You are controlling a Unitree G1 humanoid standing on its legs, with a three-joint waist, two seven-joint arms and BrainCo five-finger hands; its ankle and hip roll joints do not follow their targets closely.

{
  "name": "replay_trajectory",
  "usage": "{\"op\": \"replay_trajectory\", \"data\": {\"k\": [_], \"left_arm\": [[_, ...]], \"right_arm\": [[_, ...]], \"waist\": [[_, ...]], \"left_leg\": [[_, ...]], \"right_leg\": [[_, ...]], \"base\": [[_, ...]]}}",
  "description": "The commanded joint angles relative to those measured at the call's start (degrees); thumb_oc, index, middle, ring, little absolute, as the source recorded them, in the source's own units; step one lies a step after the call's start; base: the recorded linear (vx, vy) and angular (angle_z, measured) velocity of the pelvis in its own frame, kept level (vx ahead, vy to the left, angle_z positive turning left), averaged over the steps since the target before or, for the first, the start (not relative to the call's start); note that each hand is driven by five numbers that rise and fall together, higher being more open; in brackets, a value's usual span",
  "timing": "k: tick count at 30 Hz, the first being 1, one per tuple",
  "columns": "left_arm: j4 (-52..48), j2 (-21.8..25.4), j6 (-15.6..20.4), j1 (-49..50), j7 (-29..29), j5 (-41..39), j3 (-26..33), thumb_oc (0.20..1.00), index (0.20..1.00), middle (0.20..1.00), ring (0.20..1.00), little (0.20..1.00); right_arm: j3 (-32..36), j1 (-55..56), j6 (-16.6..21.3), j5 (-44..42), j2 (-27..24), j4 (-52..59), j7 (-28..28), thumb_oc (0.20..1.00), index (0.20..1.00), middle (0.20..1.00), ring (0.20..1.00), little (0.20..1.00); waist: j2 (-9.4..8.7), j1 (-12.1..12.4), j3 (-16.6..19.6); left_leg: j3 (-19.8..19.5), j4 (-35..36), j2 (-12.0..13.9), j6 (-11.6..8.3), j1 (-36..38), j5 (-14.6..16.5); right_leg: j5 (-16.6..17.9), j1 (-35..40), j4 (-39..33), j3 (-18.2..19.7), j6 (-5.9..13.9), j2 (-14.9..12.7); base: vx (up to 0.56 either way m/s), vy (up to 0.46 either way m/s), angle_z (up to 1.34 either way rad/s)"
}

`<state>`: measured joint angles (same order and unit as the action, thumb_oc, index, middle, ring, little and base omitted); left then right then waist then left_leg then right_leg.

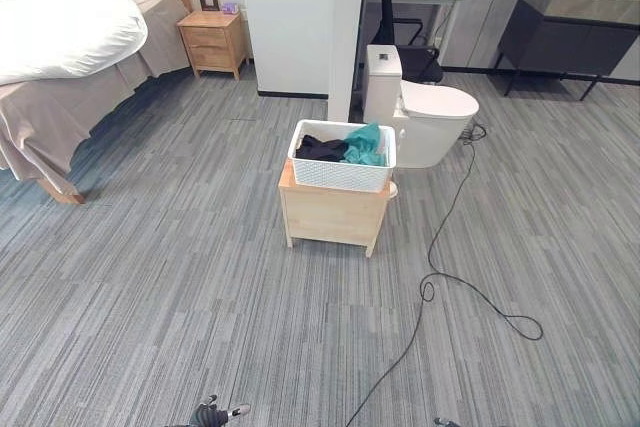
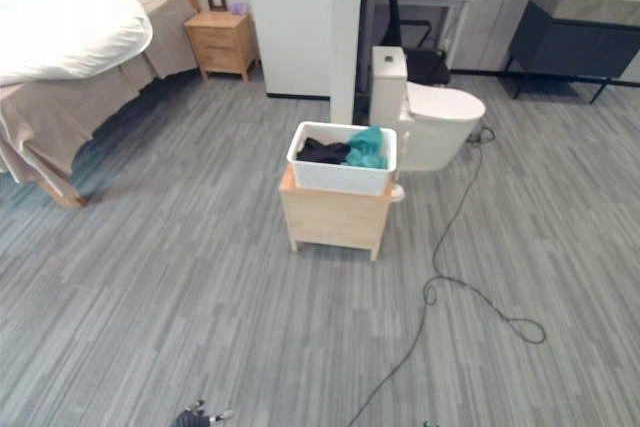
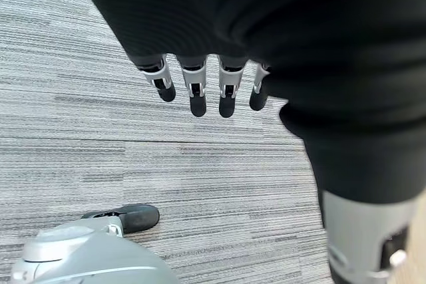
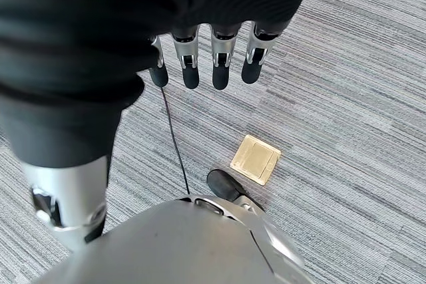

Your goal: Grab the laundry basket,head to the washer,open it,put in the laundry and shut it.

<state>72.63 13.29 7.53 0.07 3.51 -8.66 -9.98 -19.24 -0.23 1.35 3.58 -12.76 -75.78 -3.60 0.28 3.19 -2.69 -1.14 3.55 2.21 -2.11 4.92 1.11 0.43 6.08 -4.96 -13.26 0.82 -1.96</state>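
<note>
White perforated plastic laundry basket [image 1: 341, 169] of dark and teal clothes on small pale wooden surface [image 1: 330, 215], white toilet [image 1: 425, 112] partly hidden behind; left robot hand [image 3: 200, 84] and right robot hand [image 4: 206, 58] hang empty over grey carpet, fingers straight

There was one laundry basket [image 1: 341, 173] holding two garments, black [image 1: 321, 150] and teal [image 1: 365, 145], on one wooden stand [image 1: 331, 215]; one toilet [image 1: 430, 117], one bed [image 1: 70, 47], one nightstand [image 1: 213, 43].

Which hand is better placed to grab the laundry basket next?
Neither yet. The left hand and right hand both hang open over the floor, far from the white laundry basket on the wooden stand. It sits roughly centred ahead, so both suit.
</note>
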Motion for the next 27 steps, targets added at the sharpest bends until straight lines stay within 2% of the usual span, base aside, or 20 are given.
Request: {"op": "replay_trajectory", "data": {"k": [1, 27], "left_arm": [[2.59, 1.78, 1.93, -3.01, 0.26, -0.78, -0.39, 1.000, 1.000, 1.000, 1.000, 1.000], [4.02, 1.73, 1.47, -2.97, -0.07, -0.77, 0.16, 1.000, 1.000, 1.000, 1.000, 1.000]], "right_arm": [[-1.20, 0.16, -0.29, 0.67, 0.55, -5.06, -0.16, 1.000, 1.000, 1.000, 1.000, 1.000], [-1.81, -0.25, -0.16, 0.89, 0.56, -3.80, 0.37, 1.000, 1.000, 1.000, 1.000, 1.000]], "waist": [[-1.78, 1.19, 1.54], [-2.17, 0.97, 1.77]], "left_leg": [[-1.63, 1.45, 3.39, -1.40, -2.39, -0.67], [-1.57, 1.45, 3.29, -1.26, -2.27, -0.35]], "right_leg": [[-1.79, 0.43, -0.04, 1.57, 6.91, -8.43], [-1.82, 0.42, -0.04, 1.48, 6.95, -8.50]], "base": [[0.00, 0.000, 0.00], [0.00, 0.000, 0.00]]}}
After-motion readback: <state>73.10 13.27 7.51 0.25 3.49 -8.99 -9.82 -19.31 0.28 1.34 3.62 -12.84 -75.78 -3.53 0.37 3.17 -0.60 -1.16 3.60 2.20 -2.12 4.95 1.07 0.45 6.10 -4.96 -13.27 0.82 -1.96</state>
